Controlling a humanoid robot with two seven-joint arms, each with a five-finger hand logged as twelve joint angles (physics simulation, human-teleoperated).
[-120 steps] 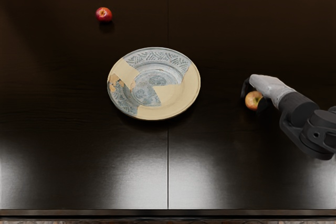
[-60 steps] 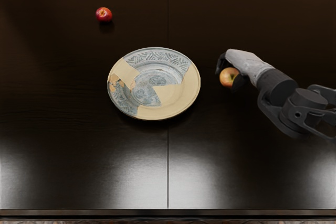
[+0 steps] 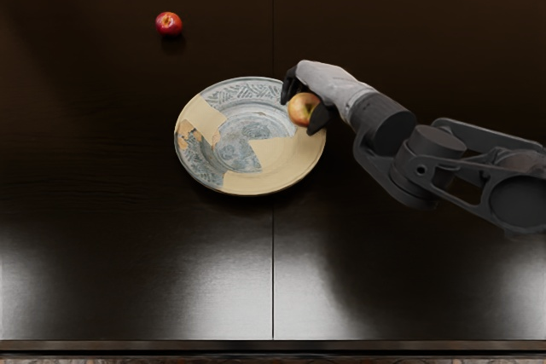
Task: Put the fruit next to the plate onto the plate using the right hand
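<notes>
**One fruit gripped over the plate's rim**

One yellow-red fruit [image 3: 301, 109] sits in the grasp of the right hand [image 3: 321, 83], whose fingers are closed around it. The dark fingertips [image 3: 288, 89] curl down over the fruit's far-left side, and the thumb [image 3: 321, 118] presses in from its near-right side. The grey back of the hand lies up and right of the fruit, whose top shows largely uncovered between the digits.

The hand and fruit are over the plate [image 3: 286, 162] at about its 2 o'clock, above the patterned band just inside the cream rim. Whether the fruit touches the plate's surface or hangs just above it cannot be told from this view.

The right arm [image 3: 444, 164] comes in from the picture's right edge, at about 4 o'clock from the plate. Its dark jointed links lie low over the table [image 3: 128, 253], and the grey wrist reaches up and left to the hand.

A second, redder fruit, a small apple [image 3: 169, 23], lies alone at about 11 o'clock from the plate. It is well apart from the plate and near the table's far edge, untouched by the hand.
</notes>
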